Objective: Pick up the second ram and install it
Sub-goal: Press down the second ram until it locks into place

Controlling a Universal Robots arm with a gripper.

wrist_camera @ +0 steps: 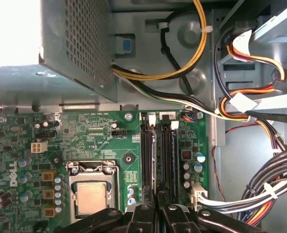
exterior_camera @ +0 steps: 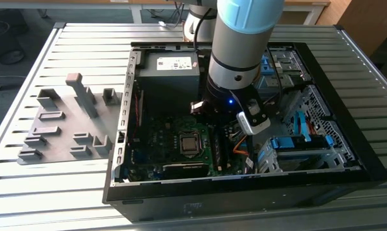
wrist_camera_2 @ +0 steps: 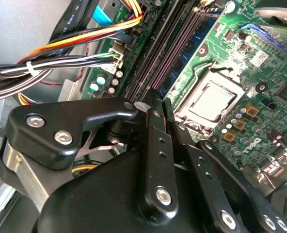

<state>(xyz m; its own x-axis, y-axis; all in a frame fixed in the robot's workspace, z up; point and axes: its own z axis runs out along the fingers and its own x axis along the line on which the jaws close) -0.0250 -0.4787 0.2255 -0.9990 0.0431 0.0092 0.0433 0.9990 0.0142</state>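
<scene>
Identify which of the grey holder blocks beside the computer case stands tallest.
The slim upright post in the exterior view, at that view's left of the computer case. It rises well above the low, squat blocks around it.

**My arm's look**

I see my arm [exterior_camera: 241,43] as a silver-grey tube with a pale blue joint cap, black wrist and small blue light. My gripper [wrist_camera_2: 159,104] has matte black linkage fingers [wrist_camera_2: 155,145] studded with silver screws.
</scene>
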